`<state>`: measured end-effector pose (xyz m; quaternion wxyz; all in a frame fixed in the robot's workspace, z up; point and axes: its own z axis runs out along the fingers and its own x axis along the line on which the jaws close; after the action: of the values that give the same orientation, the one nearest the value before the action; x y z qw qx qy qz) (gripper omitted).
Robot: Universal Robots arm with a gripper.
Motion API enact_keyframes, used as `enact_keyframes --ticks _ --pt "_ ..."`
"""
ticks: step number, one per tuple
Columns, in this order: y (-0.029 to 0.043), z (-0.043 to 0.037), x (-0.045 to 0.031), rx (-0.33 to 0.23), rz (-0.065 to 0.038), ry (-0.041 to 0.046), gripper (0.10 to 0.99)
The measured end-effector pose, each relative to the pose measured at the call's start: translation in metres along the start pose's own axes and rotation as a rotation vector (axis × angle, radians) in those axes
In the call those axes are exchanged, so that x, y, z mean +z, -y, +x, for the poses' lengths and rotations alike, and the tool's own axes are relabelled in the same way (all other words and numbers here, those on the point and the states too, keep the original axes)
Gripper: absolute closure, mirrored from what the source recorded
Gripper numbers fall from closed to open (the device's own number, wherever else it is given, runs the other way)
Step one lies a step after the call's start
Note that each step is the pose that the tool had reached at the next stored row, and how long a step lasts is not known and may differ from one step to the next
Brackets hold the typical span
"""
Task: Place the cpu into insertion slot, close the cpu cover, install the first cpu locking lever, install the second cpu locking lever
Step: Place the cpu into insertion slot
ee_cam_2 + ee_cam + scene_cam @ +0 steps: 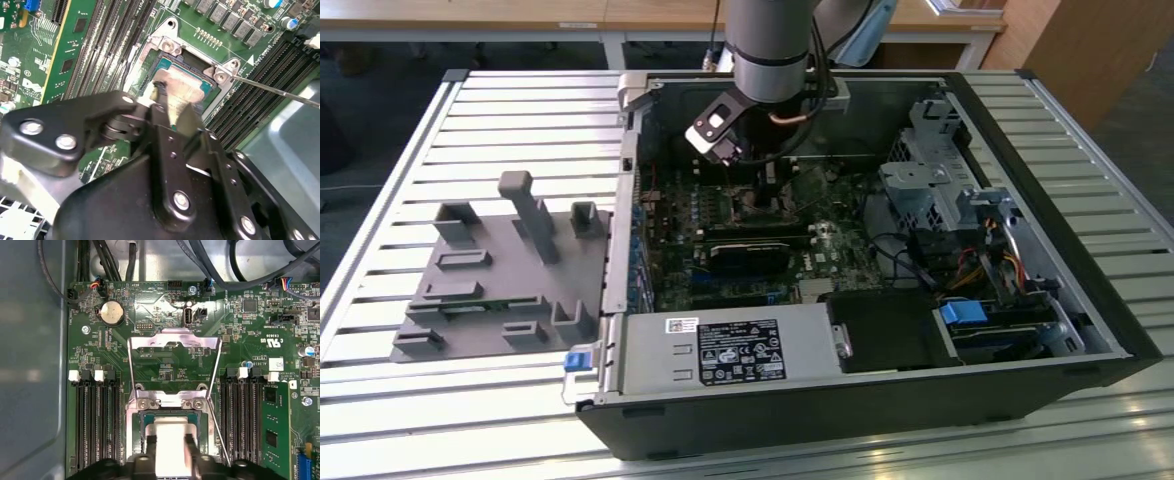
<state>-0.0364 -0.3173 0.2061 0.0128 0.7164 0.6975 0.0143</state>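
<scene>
Part-open over cpu, tool — cpu cover open.

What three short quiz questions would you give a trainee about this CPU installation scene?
1. True or false: the cpu cover lies closed over the cpu.
2. The gripper is nearest to: A) a coin battery, B) the cpu, C) the power supply.
3. Fill in: in the exterior view, the grey fixture sits outside the computer case, on the view's ____.
Key: 1 false; 2 B; 3 left.

light: bright | glare: table slats, cpu top washed out | shadow: case interior dim
</scene>
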Motion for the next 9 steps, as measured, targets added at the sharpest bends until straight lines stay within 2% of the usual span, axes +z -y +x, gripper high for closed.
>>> enact_keyframes --ticks 2,4,5,6,7,9 --pt "-0.0002 0.0000 -0.0011 0.000 0.002 0.0000 0.843" --pt "-0.0003 0.0000 -0.0024 0.000 0.004 0.0001 0.843" --pt "-0.0003 0.0000 -0.0031 0.000 0.005 0.0002 0.902" --pt "-0.0004 0.0000 -0.0037 0.000 0.005 0.0001 0.902" --pt "-0.0004 0.0000 -0.0043 0.000 0.006 0.0002 0.965" --pt "-0.0005 0.0000 -0.0054 0.000 0.006 0.0001 0.965"
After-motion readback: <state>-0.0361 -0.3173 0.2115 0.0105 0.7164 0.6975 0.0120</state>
